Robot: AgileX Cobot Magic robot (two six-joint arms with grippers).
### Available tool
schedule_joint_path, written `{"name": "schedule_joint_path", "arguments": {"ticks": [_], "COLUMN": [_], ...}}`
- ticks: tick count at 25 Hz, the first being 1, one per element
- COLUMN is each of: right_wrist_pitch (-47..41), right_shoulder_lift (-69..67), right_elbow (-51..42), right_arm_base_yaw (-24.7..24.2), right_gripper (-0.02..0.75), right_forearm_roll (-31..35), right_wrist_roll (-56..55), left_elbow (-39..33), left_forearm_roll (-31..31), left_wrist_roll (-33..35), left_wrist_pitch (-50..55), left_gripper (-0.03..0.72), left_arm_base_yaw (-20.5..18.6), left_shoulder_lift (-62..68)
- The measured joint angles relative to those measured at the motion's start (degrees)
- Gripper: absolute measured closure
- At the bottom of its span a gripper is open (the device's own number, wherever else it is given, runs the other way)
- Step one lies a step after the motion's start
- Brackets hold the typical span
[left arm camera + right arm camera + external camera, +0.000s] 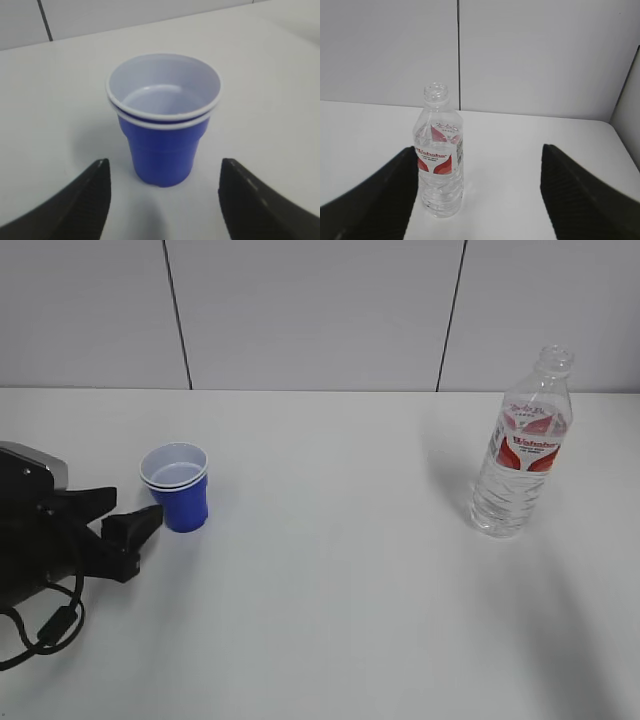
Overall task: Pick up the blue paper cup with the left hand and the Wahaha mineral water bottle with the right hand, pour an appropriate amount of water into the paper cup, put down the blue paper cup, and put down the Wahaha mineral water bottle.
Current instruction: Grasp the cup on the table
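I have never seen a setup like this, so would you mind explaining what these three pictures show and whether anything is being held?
It is a two-armed robot at a white table. One picture looks at the table from in front; the other two come from cameras on the wrists. The left hand is open, its black fingers just short of an upright blue paper cup. The right hand is also open, facing an uncapped water bottle standing farther off. It is out of the front picture. Nothing is held yet.

The exterior view looks down at a slant across the table [330, 620] toward the wall at 12 o'clock. The left wrist view sits close behind the cup [164, 120], sharing it with the exterior. The right wrist view faces the bottle [439, 155] from farther back.
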State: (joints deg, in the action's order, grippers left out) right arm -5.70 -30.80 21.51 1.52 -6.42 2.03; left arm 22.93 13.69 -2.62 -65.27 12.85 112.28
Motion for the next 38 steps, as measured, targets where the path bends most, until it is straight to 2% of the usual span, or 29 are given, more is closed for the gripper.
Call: {"name": "schedule_joint_path", "arguments": {"ticks": [3,7,10,15,19,23,29,38], "right_wrist_pitch": [0.00,-0.12,-0.85,-1.20,-1.30,-1.30,-1.30,-1.30], "right_shoulder_lift": [0.00,0.00,0.42,3.02,3.81,3.81,3.81,3.81], "right_elbow": [0.00,0.00,0.03,0.03,0.03,0.03,0.03,0.03], "right_arm_base_yaw": [0.00,0.00,0.00,0.00,0.00,0.00,0.00,0.00], "right_gripper": [0.170,0.170,0.170,0.170,0.170,0.170,0.170,0.170], "right_forearm_roll": [0.00,0.00,0.72,1.07,1.14,1.14,1.14,1.14], "right_wrist_roll": [0.00,0.00,0.00,0.00,0.00,0.00,0.00,0.00], "left_elbow": [0.60,0.99,1.12,3.65,5.51,5.75,7.82,10.32], "left_forearm_roll": [0.25,-1.16,-2.28,-1.06,2.08,2.63,2.63,1.89], "left_wrist_roll": [0.00,0.00,0.00,0.00,-0.02,-0.02,-0.02,-3.41], "left_wrist_pitch": [0.00,0.00,-0.12,-0.43,-0.43,-0.43,-0.56,-0.61], "left_gripper": [0.153,0.070,0.050,0.058,0.113,0.130,0.132,0.074], "left_arm_base_yaw": [0.00,0.00,0.00,0.00,0.00,0.00,0.00,1.17], "left_shoulder_lift": [1.91,2.54,2.54,4.04,6.02,6.90,8.56,12.05]}}
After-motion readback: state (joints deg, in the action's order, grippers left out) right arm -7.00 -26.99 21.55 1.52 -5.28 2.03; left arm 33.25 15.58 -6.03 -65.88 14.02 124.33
